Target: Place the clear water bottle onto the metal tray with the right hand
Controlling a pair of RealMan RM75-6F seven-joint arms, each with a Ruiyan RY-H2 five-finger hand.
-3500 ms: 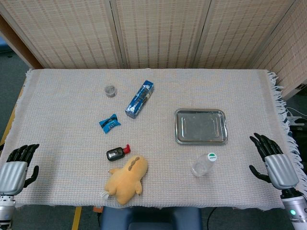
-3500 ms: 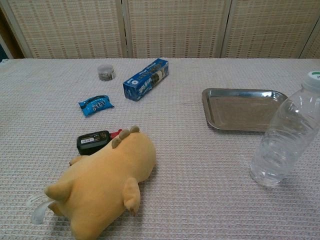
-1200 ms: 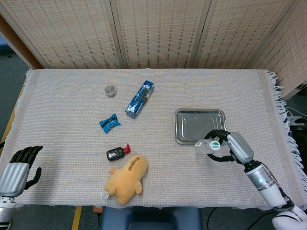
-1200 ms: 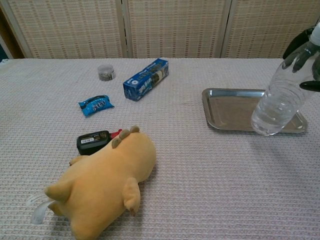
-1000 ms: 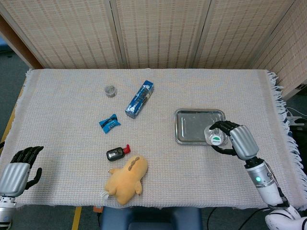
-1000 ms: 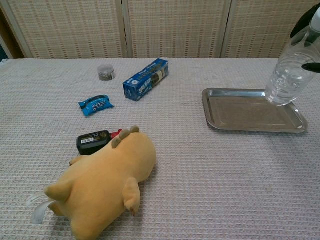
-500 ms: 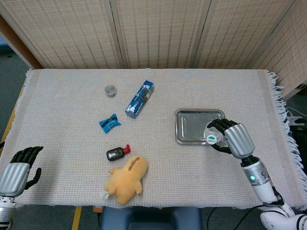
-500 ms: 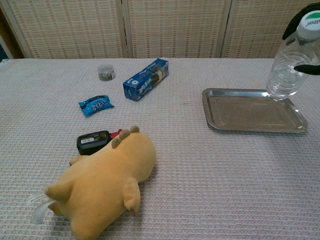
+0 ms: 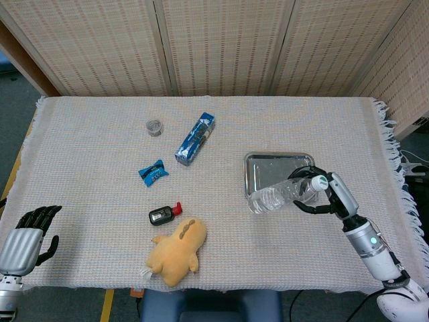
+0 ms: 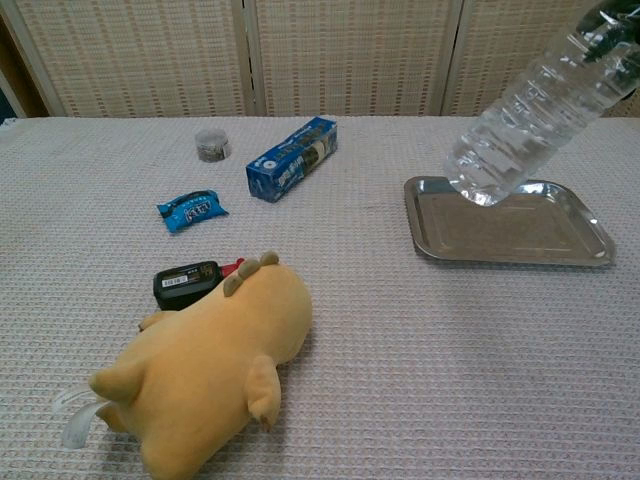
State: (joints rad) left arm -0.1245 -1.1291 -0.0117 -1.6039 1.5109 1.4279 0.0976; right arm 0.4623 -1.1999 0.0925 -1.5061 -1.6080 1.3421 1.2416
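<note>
The clear water bottle (image 9: 281, 194) hangs in the air, tipped almost onto its side, with its base pointing left and its green-and-white cap (image 9: 320, 182) to the right. My right hand (image 9: 330, 193) grips it around the neck end. In the head view its base overlaps the front left corner of the metal tray (image 9: 275, 169). In the chest view the bottle (image 10: 535, 95) slants up to the right above the tray (image 10: 520, 228), which has nothing on it. My left hand (image 9: 27, 236) rests at the table's near left corner, holding nothing, its fingers slightly curled.
A yellow plush toy (image 9: 177, 251) lies at the near edge, with a black bottle with a red cap (image 9: 163, 215) just behind it. Farther back are a blue packet (image 9: 153, 172), a blue box (image 9: 195, 139) and a small round tin (image 9: 155, 127). Cloth fringe marks the right edge.
My right hand took the bottle off the cloth and carried it up over the tray. In the last half second the bottle tipped from upright, its base swinging left.
</note>
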